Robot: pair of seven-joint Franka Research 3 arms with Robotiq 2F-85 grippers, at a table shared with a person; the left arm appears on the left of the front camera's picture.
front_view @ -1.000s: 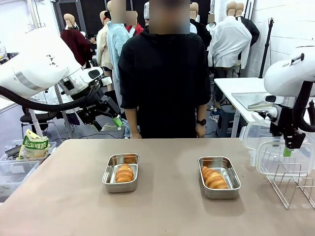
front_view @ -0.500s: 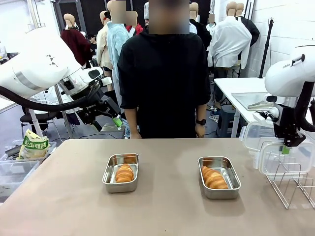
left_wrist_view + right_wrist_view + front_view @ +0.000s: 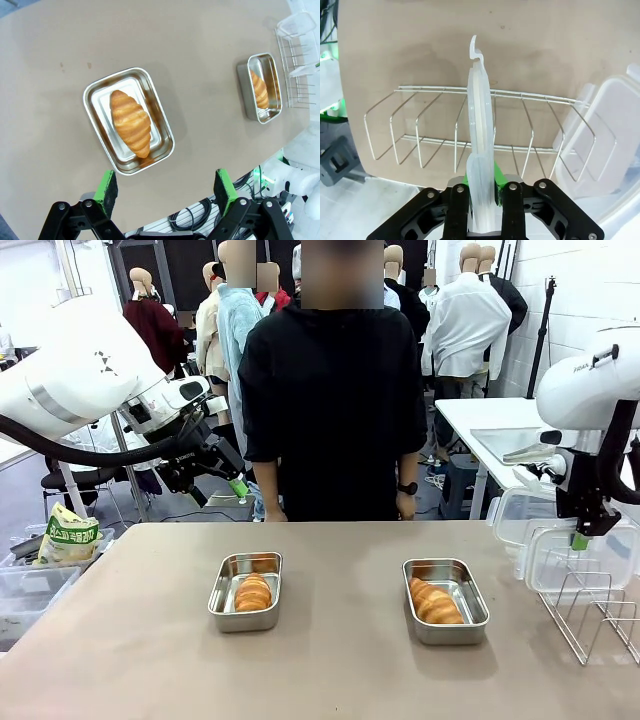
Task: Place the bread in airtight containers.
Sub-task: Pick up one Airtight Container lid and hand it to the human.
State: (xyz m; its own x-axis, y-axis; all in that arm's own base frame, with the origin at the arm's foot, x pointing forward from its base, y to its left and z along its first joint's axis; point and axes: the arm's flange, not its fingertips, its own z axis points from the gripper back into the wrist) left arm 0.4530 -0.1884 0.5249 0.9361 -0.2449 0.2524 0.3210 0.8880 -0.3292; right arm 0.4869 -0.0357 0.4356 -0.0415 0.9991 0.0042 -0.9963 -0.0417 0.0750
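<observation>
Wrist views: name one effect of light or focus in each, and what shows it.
Left wrist view: the rectangular stainless-steel tin mirrors its golden-brown croissant as a brownish glow on the inner walls. Right wrist view: the clear plastic lid, pinched edge-on in the right gripper, looks milky and soft near the lens, while the wire rack is sharp.

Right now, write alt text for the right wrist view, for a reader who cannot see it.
The right gripper is shut on a clear plastic lid, held edge-on over a wire rack that stands on a tan table. A second clear lid sits at the rack's end, at the picture's right.
</observation>
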